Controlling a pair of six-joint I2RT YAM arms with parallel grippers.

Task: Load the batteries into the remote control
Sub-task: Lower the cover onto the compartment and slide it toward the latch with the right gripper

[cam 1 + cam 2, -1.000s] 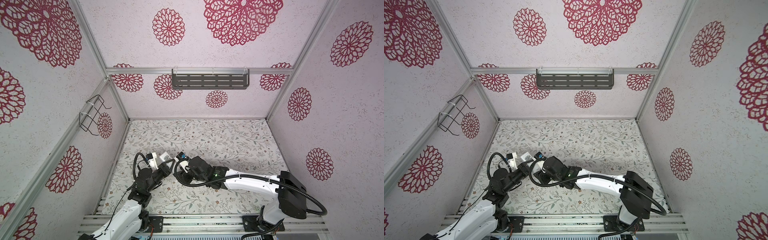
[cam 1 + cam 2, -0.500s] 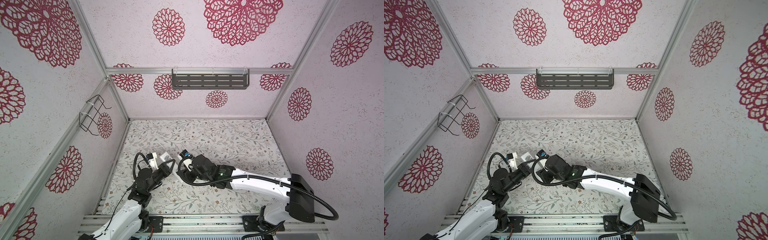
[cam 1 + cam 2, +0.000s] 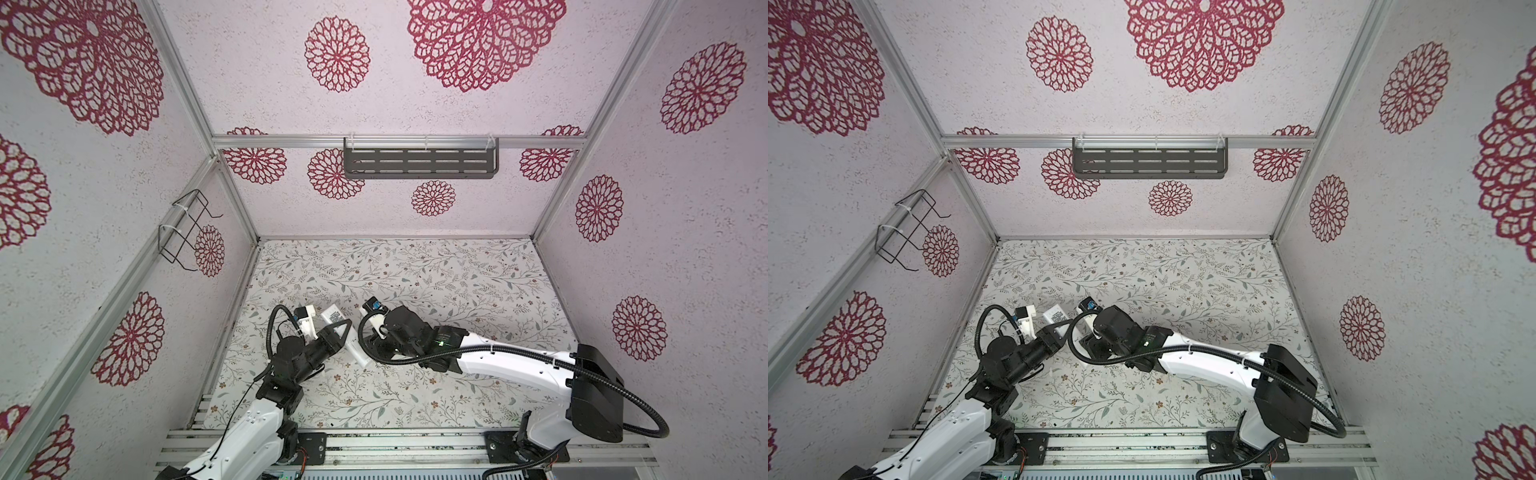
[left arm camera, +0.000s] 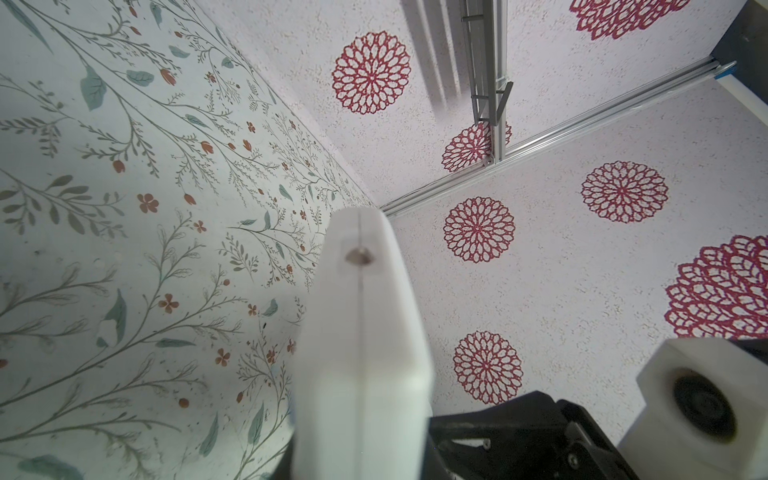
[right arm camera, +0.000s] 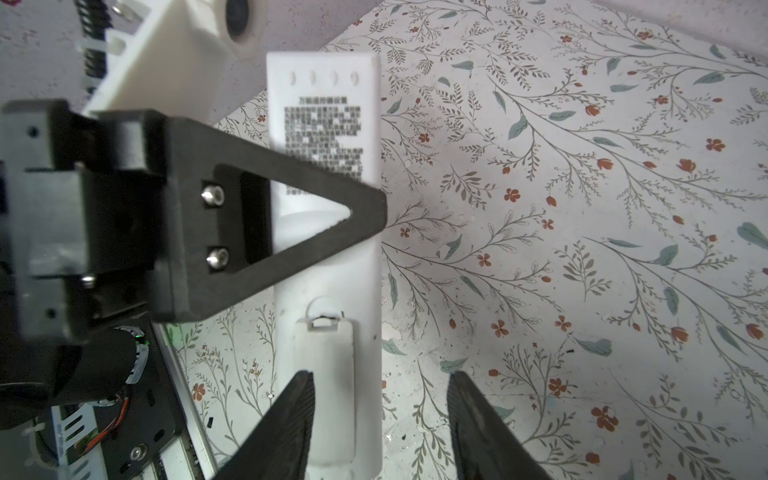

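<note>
My left gripper (image 3: 341,328) is shut on the remote control (image 3: 332,314), a slim white bar held above the floral table near its left side. The remote (image 5: 326,266) shows its back face in the right wrist view, with a printed label and a closed battery cover (image 5: 326,365). One left finger (image 5: 266,232) crosses its middle. My right gripper (image 5: 380,376) is open at the cover end; one fingertip lies over the cover, the other over bare table. The left wrist view shows the remote (image 4: 361,332) edge-on. The batteries are out of view.
The floral table (image 3: 436,291) is walled on three sides, and the left wall (image 3: 124,291) stands close to the left arm. A dark slotted shelf (image 3: 419,163) and a wire rack (image 3: 187,230) hang on the walls. Metal rails (image 3: 415,440) run along the front edge.
The right arm's elbow has shifted a little to the right while its wrist stays at the remote. The left arm and the remote have not moved.
</note>
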